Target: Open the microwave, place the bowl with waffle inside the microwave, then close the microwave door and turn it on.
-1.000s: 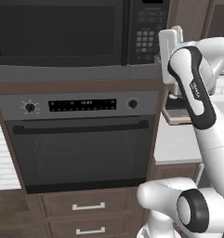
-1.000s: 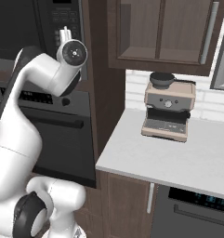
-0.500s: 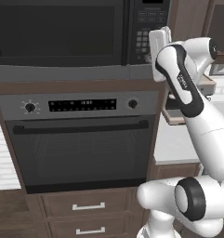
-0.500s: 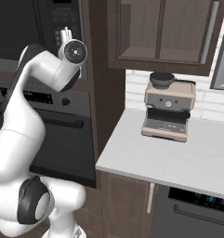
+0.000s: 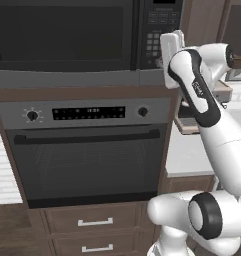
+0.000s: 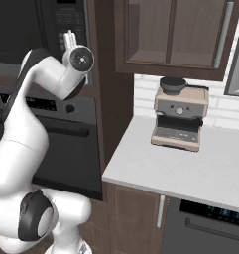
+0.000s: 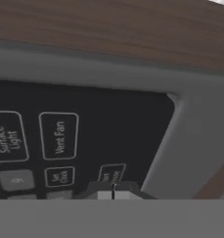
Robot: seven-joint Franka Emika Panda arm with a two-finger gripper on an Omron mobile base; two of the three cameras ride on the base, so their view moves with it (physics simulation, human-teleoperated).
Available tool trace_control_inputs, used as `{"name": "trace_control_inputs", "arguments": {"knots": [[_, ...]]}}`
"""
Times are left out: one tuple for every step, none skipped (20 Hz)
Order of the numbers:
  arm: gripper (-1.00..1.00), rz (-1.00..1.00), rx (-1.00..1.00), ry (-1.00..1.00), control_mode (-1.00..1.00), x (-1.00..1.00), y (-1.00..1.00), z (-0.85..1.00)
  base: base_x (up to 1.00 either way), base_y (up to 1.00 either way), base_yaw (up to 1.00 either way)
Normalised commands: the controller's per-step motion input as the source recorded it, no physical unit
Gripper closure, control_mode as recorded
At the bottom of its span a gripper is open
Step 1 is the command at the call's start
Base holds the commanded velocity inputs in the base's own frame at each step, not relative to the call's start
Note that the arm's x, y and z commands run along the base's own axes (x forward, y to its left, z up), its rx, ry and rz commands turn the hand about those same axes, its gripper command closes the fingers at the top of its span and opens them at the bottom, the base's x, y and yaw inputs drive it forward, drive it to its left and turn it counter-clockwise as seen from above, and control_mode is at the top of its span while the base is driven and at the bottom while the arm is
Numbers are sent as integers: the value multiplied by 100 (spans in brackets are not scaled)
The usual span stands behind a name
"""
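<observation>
Grey-framed and built in, the microwave (image 5: 87, 42) sat across the top of the left base view, with its dark glass microwave door (image 5: 62, 35) shut flat. Its black keypad (image 5: 161, 30) ran down the right side, and the arm reached up from the lower right so the hand was right against those buttons. In the hand view the gripper (image 7: 113, 190) sat at bottom centre with its two tips pressed together, nothing between them, right up against the keypad near a small button (image 7: 111, 175) whose label was too blurry to read. Buttons marked "Vent Fan" (image 7: 59, 135) and "Surface Light" (image 7: 6, 136) showed to the left. Below the microwave was the oven (image 5: 87, 150) with its bar handle. Over in the right base view, a coffee machine (image 6: 180, 119) stood on the pale counter (image 6: 190, 166), right of centre.
</observation>
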Motion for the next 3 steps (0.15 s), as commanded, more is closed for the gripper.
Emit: {"name": "trace_control_inputs", "arguments": {"knots": [[100,0,-11,-25,-100,14,35,-57,0,0,0],[100,0,-14,-33,-100,0,44,-55,0,0,0],[100,0,-16,-39,-100,0,51,-54,0,0,0]]}}
